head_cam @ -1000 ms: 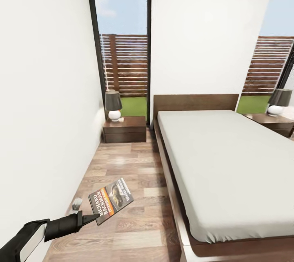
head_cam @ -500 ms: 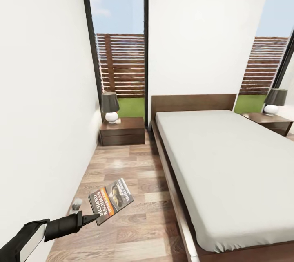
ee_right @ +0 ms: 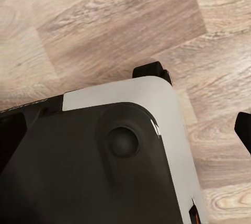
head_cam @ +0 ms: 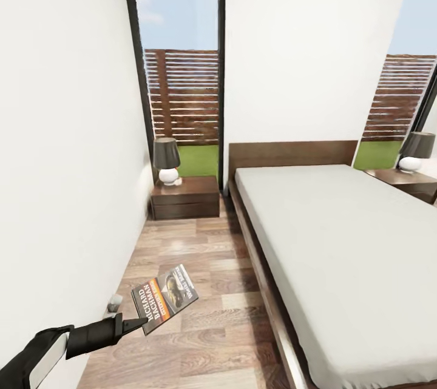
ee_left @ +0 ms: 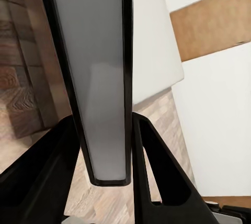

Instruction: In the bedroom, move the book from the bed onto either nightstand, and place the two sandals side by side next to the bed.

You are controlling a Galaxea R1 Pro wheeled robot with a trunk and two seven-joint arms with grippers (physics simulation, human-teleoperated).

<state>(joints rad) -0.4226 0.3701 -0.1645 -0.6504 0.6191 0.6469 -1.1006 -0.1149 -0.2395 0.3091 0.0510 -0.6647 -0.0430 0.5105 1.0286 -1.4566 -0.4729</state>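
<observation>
My left gripper [head_cam: 138, 323] was clenched on the book [head_cam: 165, 298]. I held it by one lower corner, out in front of me and above the wooden floor [head_cam: 200, 328], with the cover turned up and tilted. On the cover I could read white letters of the author's name, next to an orange band and a small dark picture. In the left wrist view the book [ee_left: 102, 77] stood edge-on between my two dark fingers [ee_left: 157, 166], and both of them pressed against its sides, so the grasp was firm.

I cannot tell the state of my right gripper. The right wrist view showed the floor planks [ee_right: 125, 30] and a part of my own base [ee_right: 104, 161], grey and black, with a dark piece at the picture's edge that I could not name.

The bed [head_cam: 340, 255] lay to my right, a dark brown frame with a pale mattress, and its headboard [head_cam: 291, 153] stood against the white wall. Between the bed and the wall on my left ran a narrow strip of floor. At the far end of that strip, just beside the head of the bed, stood a nightstand [head_cam: 185, 197] with a lamp [head_cam: 166, 160] on it, which had a dark shade and a round white base. Behind it was a tall dark-framed window [head_cam: 179, 67], with a wooden slat fence and green grass outside. On the far side of the bed there was a second nightstand [head_cam: 409, 182] with a lamp [head_cam: 416, 151] of the same kind.
</observation>
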